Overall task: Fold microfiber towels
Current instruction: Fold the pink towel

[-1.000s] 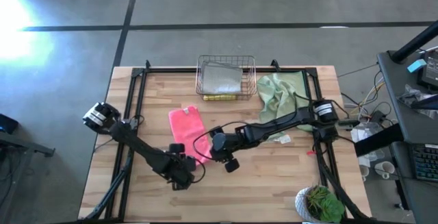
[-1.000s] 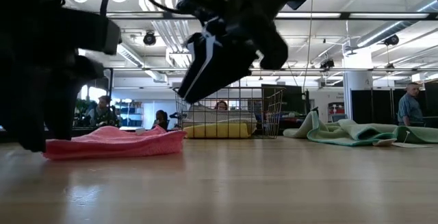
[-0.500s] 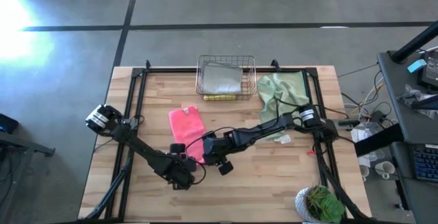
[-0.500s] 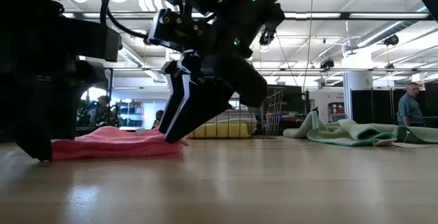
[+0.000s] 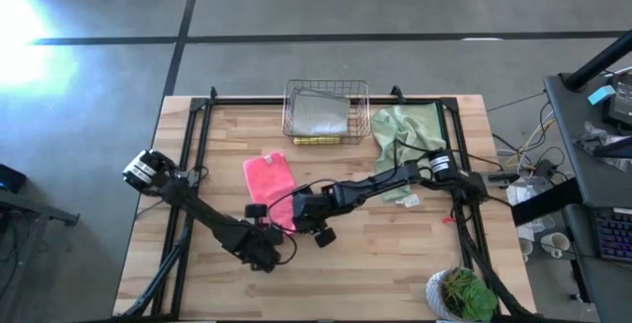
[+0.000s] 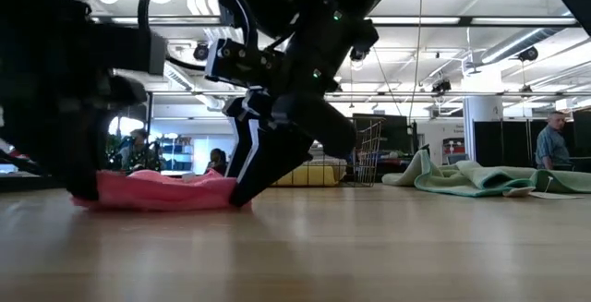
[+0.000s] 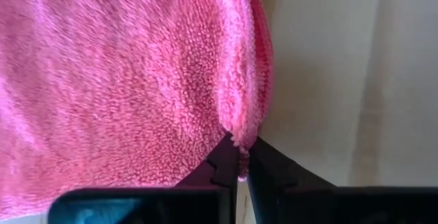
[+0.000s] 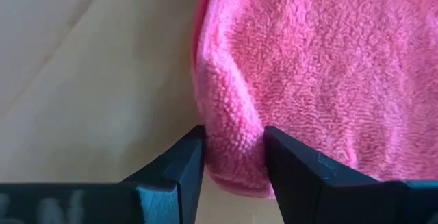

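- Right gripper has come down to the pink towel; fingers spread astride its corner.
- Left gripper now pinches the other corner.

Both my grippers crowd the near edge of the pink towel: my left gripper pinches 1 corner and my right gripper straddles the other, leaving little room between them. Bare table lies open on the near side. At the far edge, the wire basket and the heaped green towels block passage.
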`<action>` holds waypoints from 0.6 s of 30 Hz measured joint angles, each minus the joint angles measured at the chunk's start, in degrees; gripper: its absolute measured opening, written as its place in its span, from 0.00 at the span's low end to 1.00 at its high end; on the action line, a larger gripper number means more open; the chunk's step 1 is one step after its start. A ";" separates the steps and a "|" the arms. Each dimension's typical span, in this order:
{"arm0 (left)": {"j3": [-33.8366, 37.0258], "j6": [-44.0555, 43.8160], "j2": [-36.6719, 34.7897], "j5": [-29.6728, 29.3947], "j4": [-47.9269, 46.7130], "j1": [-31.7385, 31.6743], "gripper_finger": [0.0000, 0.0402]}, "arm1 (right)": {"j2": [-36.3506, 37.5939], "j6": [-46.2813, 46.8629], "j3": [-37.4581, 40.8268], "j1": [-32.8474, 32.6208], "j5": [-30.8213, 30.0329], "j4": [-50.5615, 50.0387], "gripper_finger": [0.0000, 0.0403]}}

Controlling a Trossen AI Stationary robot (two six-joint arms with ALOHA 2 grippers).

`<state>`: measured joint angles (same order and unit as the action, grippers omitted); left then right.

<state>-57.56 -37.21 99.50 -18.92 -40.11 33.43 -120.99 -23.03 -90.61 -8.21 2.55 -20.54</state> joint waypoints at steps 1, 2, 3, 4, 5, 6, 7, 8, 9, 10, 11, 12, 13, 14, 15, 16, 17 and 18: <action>-0.02 0.00 -0.66 -0.02 0.10 0.00 0.02 | 0.00 0.01 0.00 0.00 0.54 -0.06 0.35; -0.04 -0.02 -1.30 -0.04 0.10 -0.03 0.02 | 0.00 0.04 0.00 0.00 0.78 -0.04 0.35; -0.04 -0.09 -1.82 -0.04 0.08 -0.07 0.02 | 0.00 0.04 0.00 0.00 0.88 -0.07 0.35; -0.04 -0.39 -2.40 -0.04 0.10 -0.07 0.02 | 0.00 0.04 0.00 0.00 0.92 -0.18 0.35; -0.04 -1.00 -2.96 -0.08 0.11 -0.08 0.02 | 0.00 0.04 0.00 0.00 0.92 -0.21 0.35; -0.04 -1.42 -3.55 -0.10 0.16 -0.09 0.02 | 0.00 0.04 0.00 0.00 0.92 -0.21 0.34; -0.05 -1.47 -4.15 -0.11 0.17 -0.11 0.02 | -0.07 0.07 0.00 0.00 0.92 -0.16 0.34; -0.07 -1.49 -4.58 -0.13 0.24 -0.11 0.02 | -0.17 0.07 0.00 0.00 0.90 -0.14 0.33; -0.09 -1.49 -4.91 -0.13 0.26 -0.11 0.02 | -0.21 0.08 0.00 0.00 0.85 -0.22 0.32; -0.13 -1.50 -5.05 -0.15 0.22 -0.11 0.02 | -0.28 0.45 0.00 0.00 0.86 -0.36 0.30; -0.13 -1.51 -5.24 -0.15 0.16 -0.11 0.02 | -0.28 0.66 0.00 0.00 0.84 -0.38 0.27; -0.13 -1.50 -5.41 -0.13 0.09 -0.11 0.02 | -0.28 0.88 0.00 0.00 0.57 -0.39 0.24; -0.13 -1.49 -5.54 -0.09 0.11 -0.14 0.02 | -0.28 1.01 0.00 0.00 0.56 -0.45 0.21; -0.13 -1.47 -5.60 0.09 0.12 -0.22 0.02 | -0.28 1.28 0.01 0.00 0.71 -0.56 0.17; -0.13 -1.46 -5.61 0.38 0.07 -0.28 0.02 | -0.28 1.75 0.02 0.00 0.71 -0.60 0.13; -0.13 -1.46 -5.61 0.65 0.05 -0.34 0.02 | -0.28 2.53 -0.02 -0.02 0.73 -0.83 0.09; -0.13 -1.46 -5.61 0.87 0.06 -0.44 0.02 | -0.28 3.20 -0.38 0.00 1.07 -1.79 0.05; -0.13 -1.46 -5.61 0.94 0.05 -0.48 0.02 | -0.28 4.20 -1.10 0.00 1.16 -3.45 0.04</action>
<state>-57.69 -38.68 93.89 -17.98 -40.06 32.95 -121.27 -18.82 -91.71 -8.21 3.71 -24.00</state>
